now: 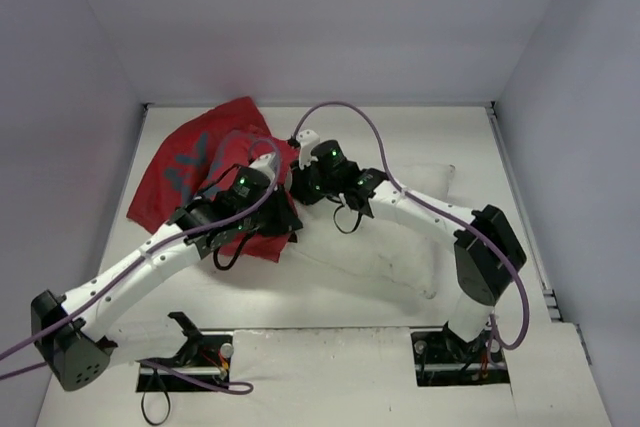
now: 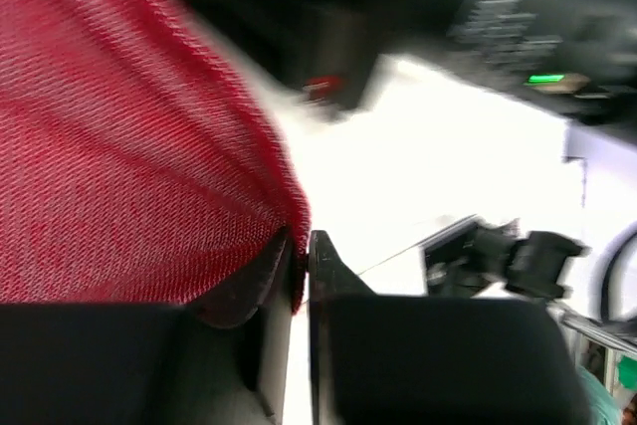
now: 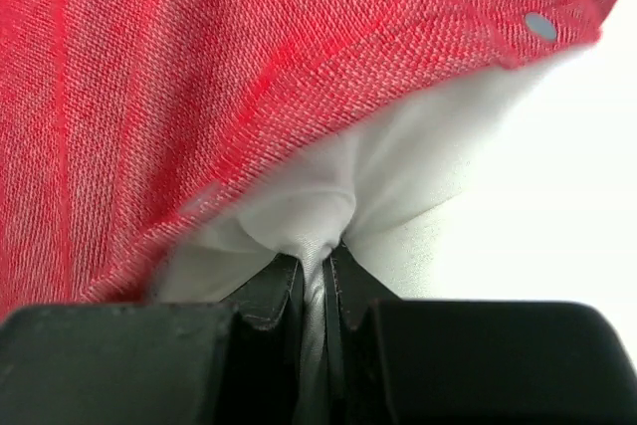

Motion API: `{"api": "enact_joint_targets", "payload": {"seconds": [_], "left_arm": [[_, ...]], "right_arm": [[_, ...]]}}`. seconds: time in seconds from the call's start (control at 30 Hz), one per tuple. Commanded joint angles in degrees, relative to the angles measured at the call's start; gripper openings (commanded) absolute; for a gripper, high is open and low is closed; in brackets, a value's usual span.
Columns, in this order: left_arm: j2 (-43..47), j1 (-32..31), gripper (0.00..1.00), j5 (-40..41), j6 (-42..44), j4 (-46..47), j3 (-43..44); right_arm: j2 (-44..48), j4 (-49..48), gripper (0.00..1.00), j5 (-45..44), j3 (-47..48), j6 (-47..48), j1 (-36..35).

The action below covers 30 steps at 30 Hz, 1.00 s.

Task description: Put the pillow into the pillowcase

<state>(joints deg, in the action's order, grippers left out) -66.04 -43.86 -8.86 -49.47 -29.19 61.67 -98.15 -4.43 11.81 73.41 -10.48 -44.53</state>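
The red pillowcase (image 1: 190,172) lies crumpled at the back left of the table. The white pillow (image 1: 400,252) stretches across the middle toward the right, its left end at the pillowcase's edge. My left gripper (image 1: 275,169) is shut on the pillowcase's edge, the red cloth (image 2: 149,146) pinched between its fingers (image 2: 323,261). My right gripper (image 1: 300,182) is shut on a fold of the pillow's white fabric (image 3: 328,196), right under the red pillowcase (image 3: 199,67) that hangs over it.
White walls enclose the table on three sides. The purple cable (image 1: 350,112) loops above the right arm. Both arm bases (image 1: 70,342) sit at the near edge, with dark cut-outs (image 1: 185,372) in the tabletop beside them.
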Motion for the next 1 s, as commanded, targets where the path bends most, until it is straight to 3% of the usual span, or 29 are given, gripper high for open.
{"api": "enact_joint_targets", "payload": {"seconds": [0.0, 0.07, 0.1, 0.13, 0.17, 0.2, 0.23, 0.33, 0.53, 0.73, 0.83, 0.97], "left_arm": [[5.21, 2.36, 0.08, 1.92, 1.04, -3.57, 0.83], [6.10, 4.21, 0.30, 4.28, 2.62, -5.87, 1.08], [6.80, 4.22, 0.50, 5.16, 3.85, -7.62, 2.22], [6.98, 4.22, 0.56, 6.04, 4.29, -8.33, 3.18], [6.89, 4.22, 0.59, 7.44, 4.82, -9.38, 4.24], [6.72, 4.22, 0.62, 8.24, 5.35, -10.00, 5.38], [6.37, 4.22, 0.72, 8.86, 6.48, -10.36, 8.26], [3.39, 4.22, 0.73, 13.34, 10.17, -11.50, 14.94], [-11.45, 6.85, 0.74, 17.48, 19.32, -13.34, 29.08], [-29.20, 7.82, 0.74, 17.74, 26.35, -16.68, 40.80], [-34.39, 7.91, 0.74, 21.41, 29.07, -20.98, 46.94], [-36.09, 7.91, 0.74, 23.89, 30.40, -22.40, 47.06]], "right_arm": [[2.87, -8.85, 0.00, -1.97, -0.98, -1.21, -0.38], [5.24, -8.58, 0.18, -1.19, -2.21, 0.63, -0.38], [6.47, -8.15, 0.30, -1.18, -2.48, 1.51, -0.20], [7.52, -7.79, 0.42, -1.09, -2.74, 2.30, 0.23], [9.80, -7.18, 0.66, -1.09, -2.92, 3.61, 0.76], [10.60, -5.26, 0.77, -1.27, -2.57, 4.32, 1.55], [11.22, -4.02, 0.90, -1.53, -2.22, 4.94, 3.90], [13.50, -1.64, 0.99, -0.57, -1.69, 7.22, 9.53], [10.62, -0.94, 1.00, 7.25, -1.16, 7.49, 16.75], [6.22, -1.20, 1.00, 7.70, -3.00, 5.82, 18.69], [5.16, -1.55, 1.00, 7.87, -4.06, 5.65, 18.78], [5.42, -1.99, 1.00, 7.52, -5.99, 5.65, 18.78]]}}
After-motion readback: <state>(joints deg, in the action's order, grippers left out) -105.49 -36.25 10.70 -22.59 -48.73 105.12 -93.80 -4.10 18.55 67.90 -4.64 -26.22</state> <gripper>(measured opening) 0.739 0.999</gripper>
